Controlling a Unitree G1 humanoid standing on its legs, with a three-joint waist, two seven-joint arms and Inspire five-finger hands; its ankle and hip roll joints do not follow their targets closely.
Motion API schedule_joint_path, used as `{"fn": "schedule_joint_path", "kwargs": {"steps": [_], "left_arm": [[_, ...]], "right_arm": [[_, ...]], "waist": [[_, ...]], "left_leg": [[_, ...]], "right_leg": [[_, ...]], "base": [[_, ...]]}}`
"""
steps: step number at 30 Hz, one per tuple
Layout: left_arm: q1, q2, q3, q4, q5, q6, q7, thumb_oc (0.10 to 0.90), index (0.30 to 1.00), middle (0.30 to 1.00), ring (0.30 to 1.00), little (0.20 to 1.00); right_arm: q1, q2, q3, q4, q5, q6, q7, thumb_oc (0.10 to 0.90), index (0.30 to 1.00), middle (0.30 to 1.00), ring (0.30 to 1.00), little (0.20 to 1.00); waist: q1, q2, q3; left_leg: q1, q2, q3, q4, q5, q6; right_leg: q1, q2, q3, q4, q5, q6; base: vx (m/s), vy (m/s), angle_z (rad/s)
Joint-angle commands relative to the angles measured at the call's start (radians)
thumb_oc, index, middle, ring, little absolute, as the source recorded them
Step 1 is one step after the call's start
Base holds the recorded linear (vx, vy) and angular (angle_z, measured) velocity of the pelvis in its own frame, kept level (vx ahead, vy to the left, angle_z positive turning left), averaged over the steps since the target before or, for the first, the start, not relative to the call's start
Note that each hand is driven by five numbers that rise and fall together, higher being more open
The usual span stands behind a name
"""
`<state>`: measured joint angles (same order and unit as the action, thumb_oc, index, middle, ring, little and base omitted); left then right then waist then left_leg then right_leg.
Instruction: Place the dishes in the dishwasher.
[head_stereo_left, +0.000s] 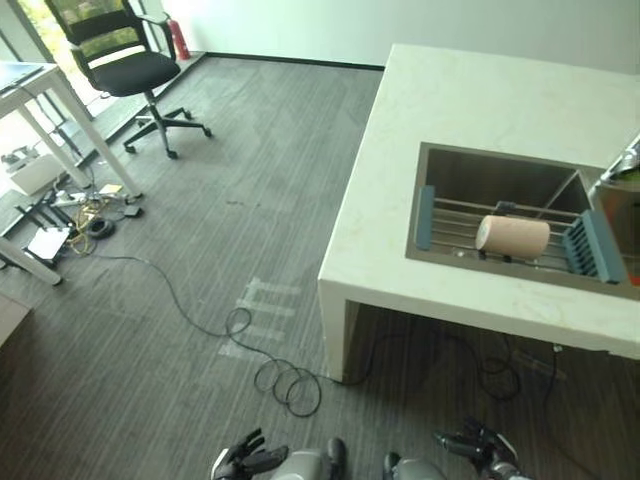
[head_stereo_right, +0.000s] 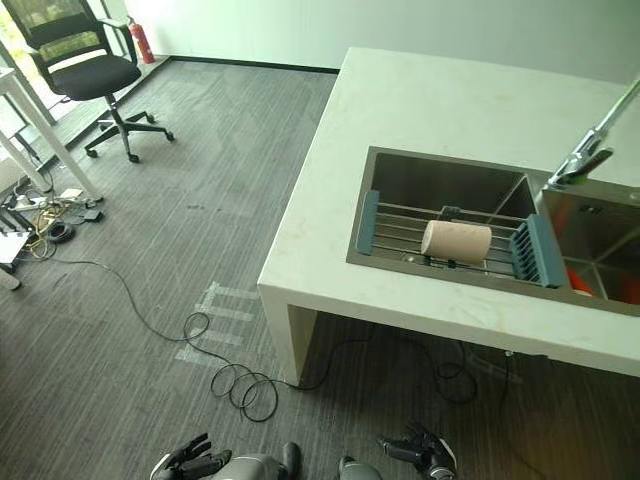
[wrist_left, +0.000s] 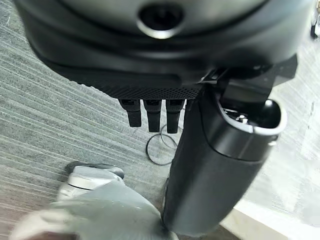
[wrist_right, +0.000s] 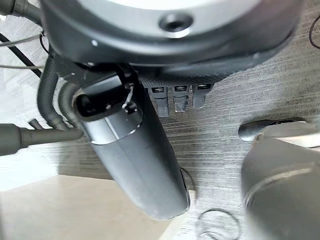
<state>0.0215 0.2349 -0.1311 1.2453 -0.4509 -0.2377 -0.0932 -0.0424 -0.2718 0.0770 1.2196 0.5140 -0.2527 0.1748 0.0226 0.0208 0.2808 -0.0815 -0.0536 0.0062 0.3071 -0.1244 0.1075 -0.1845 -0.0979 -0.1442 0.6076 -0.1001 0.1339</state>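
Sideways cup (head_stereo_left: 513, 236) on sink rack (head_stereo_left: 455, 222), mouth rightward.

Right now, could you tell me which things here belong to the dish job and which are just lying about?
For the job:
beige cylindrical cup lying on the wire rack across the steel sink; both hands, left hand, right hand, low and holding nothing.

Lying about:
black office chair; red fire extinguisher; white table.

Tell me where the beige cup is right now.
The beige cup lies on its side on the wire rack across the sink, ahead and to the robot's right, next to the rack's blue right end piece; neither robot hand touches it.
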Motion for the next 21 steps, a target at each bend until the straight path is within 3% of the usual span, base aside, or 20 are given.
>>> {"fn": "schedule_joint_path", "kwargs": {"steps": [1,4,5,6,9,10,11,12,13,14,16,21], "left_arm": [[0.008,0.011,0.027,-0.047,-0.03,-0.015,0.006,0.8,0.9,0.9,0.9,0.9],[0.005,0.017,0.046,-0.036,-0.047,0.017,0.027,0.8,0.9,0.9,0.9,0.9],[0.01,0.018,0.057,-0.03,-0.049,0.026,0.037,0.8,0.9,0.9,0.9,0.9],[0.021,0.009,0.076,-0.02,-0.055,0.038,0.067,0.8,0.9,0.9,0.9,0.9],[0.032,-0.024,0.108,-0.001,-0.144,0.075,0.07,0.8,0.9,0.9,0.9,0.9],[0.031,-0.035,0.112,0.001,-0.132,0.075,0.068,0.8,0.9,0.9,0.9,0.9],[0.026,-0.045,0.111,0.003,-0.112,0.067,0.071,0.8,0.9,0.9,0.9,0.9],[0.018,-0.059,0.103,0.004,-0.103,0.051,0.07,0.8,0.9,0.9,0.9,0.9],[0.013,-0.07,0.094,0.003,-0.103,0.036,0.067,0.8,0.9,0.9,0.9,0.9],[0.01,-0.073,0.084,-0.006,-0.102,0.032,0.069,0.8,0.9,0.9,0.9,0.9],[0.018,-0.088,0.07,-0.018,-0.127,0.031,0.086,0.8,0.9,0.9,0.9,0.9],[0.024,-0.082,0.091,0.007,-0.168,0.074,0.08,0.8,0.9,0.9,0.9,0.9]], "right_arm": [[-0.025,-0.069,-0.029,-0.029,0.023,-0.054,0.007,0.8,0.9,0.9,0.9,0.9],[-0.037,-0.066,-0.053,-0.01,-0.017,-0.042,0.019,0.8,0.9,0.9,0.9,0.9],[-0.039,-0.063,-0.056,-0.003,-0.032,-0.04,0.033,0.8,0.9,0.9,0.9,0.9],[-0.039,-0.061,-0.045,-0.006,-0.051,-0.023,0.056,0.8,0.9,0.9,0.9,0.9],[-0.054,-0.063,-0.026,-0.003,-0.086,-0.024,0.055,0.8,0.9,0.9,0.9,0.9],[-0.053,-0.065,-0.026,-0.007,-0.115,-0.021,0.049,0.8,0.9,0.9,0.9,0.9],[-0.05,-0.067,-0.027,-0.009,-0.117,-0.014,0.034,0.8,0.9,0.9,0.9,0.9],[-0.047,-0.07,-0.033,-0.005,-0.077,-0.006,0.016,0.8,0.9,0.9,0.9,0.9],[-0.044,-0.072,-0.042,0.001,-0.039,0.001,0.008,0.8,0.9,0.9,0.9,0.9],[-0.042,-0.072,-0.055,0.008,-0.024,0.002,0.007,0.8,0.9,0.9,0.9,0.9],[-0.038,-0.067,-0.065,0.023,-0.037,0.012,-0.008,0.8,0.9,0.9,0.9,0.9],[-0.037,-0.061,-0.087,0.063,0.117,0.107,-0.061,0.8,0.9,0.9,0.9,0.9]], "waist": [[-0.008,0.039,0.026],[-0.02,0.012,0.031],[-0.02,0.006,0.027],[-0.005,-0.01,0.012],[-0.012,-0.007,-0.015],[-0.011,-0.007,-0.016],[-0.005,-0.008,-0.011],[0.007,-0.014,0.002],[0.016,-0.021,0.013],[0.018,-0.022,0.023],[0.03,-0.003,0.039],[0.034,0.03,0.03]], "left_leg": [[0.078,-0.039,-0.06,-0.007,-0.154,-0.021],[0.118,-0.035,-0.076,-0.007,-0.201,-0.045],[0.127,-0.019,-0.078,-0.007,-0.213,-0.055],[0.125,0.019,-0.077,-0.007,-0.207,-0.089],[0.156,0.119,-0.071,-0.007,-0.202,-0.167],[0.153,0.135,-0.066,-0.007,-0.184,-0.178],[0.136,0.156,-0.054,-0.007,-0.116,-0.185],[0.099,0.173,-0.034,-0.007,0.006,-0.191],[0.071,0.172,-0.005,-0.007,0.066,-0.186],[0.035,0.164,0.016,0.017,0.086,-0.183],[-0.002,0.045,0.01,-0.007,0.023,-0.15],[-0.055,0.039,-0.061,-0.007,-0.028,-0.143]], "right_leg": [[0.088,-0.074,-0.019,-0.295,0.129,0.0],[-0.018,-0.162,0.068,-0.308,0.115,0.042],[-0.025,-0.164,0.079,-0.308,0.113,0.054],[0.003,-0.17,0.047,-0.308,0.061,0.065],[0.02,-0.152,0.002,-0.308,0.007,0.024],[0.027,-0.15,-0.002,-0.308,0.0,0.014],[0.039,-0.143,-0.001,-0.308,-0.016,-0.001],[0.06,-0.137,0.002,-0.308,-0.04,-0.022],[0.071,-0.141,-0.002,-0.308,-0.051,-0.036],[0.078,-0.138,-0.004,-0.308,-0.059,-0.046],[0.081,-0.096,0.017,-0.308,-0.059,-0.04],[0.08,-0.043,0.012,-0.308,-0.074,-0.05]], "base": [[0.16,-0.429,-0.03],[0.21,-0.519,-0.11],[0.44,-0.988,-0.05],[0.38,-0.884,-0.09],[0.27,-0.61,0.0],[0.15,-0.302,-0.04],[0.1,-0.338,0.07],[0.08,-0.389,0.02],[0.05,-0.378,0.16],[0.06,-0.275,0.3],[0.12,-0.105,0.44],[0.08,0.1,-0.09]]}}
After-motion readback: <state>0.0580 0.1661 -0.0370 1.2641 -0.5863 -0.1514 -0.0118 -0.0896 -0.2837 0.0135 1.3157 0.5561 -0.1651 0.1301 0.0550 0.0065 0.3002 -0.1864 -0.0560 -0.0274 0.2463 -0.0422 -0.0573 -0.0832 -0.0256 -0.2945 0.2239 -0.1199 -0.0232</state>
